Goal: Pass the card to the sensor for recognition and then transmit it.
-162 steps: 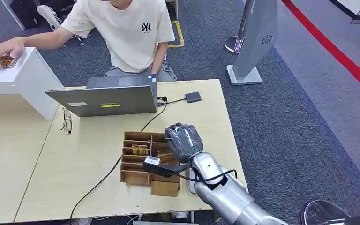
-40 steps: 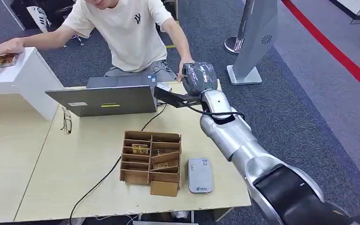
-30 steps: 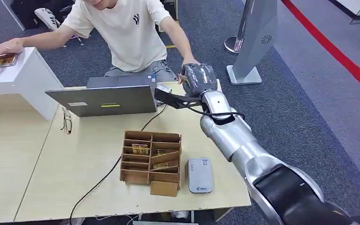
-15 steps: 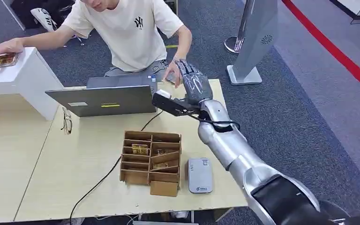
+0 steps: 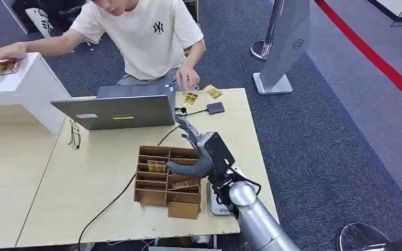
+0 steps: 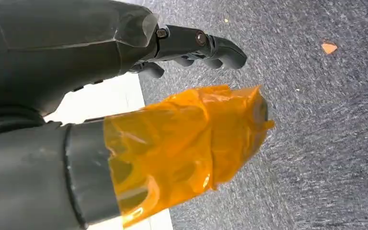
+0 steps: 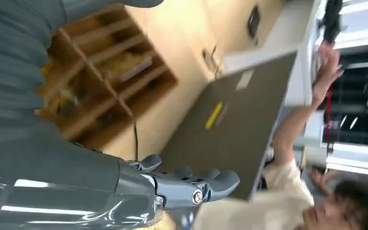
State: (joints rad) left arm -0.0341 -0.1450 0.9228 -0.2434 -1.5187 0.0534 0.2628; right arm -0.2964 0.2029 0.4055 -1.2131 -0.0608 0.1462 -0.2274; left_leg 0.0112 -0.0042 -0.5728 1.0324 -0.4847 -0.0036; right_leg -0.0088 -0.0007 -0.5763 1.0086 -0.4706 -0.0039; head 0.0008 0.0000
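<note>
My right hand hovers above the cardboard divider box, fingers spread and holding nothing. Its fingers point toward the laptop in the right wrist view. Two yellow cards are at the table's far edge, just under the hand of the person sitting behind the table. More cards stand in the box's slots. A black reader lies near the far cards. My forearm covers most of a white sensor pad. My left hand hangs over grey carpet, empty, its thumb wrapped in orange tape.
An open laptop stands at the table's far side with a black cable running to the front edge. Glasses lie left of it. A white cabinet is at far left, a grey kiosk at far right.
My right arm was stretched out to the person with a card; the person took it. The arm has drawn back over the box, hand empty. Two cards now lie by the person's hand.
</note>
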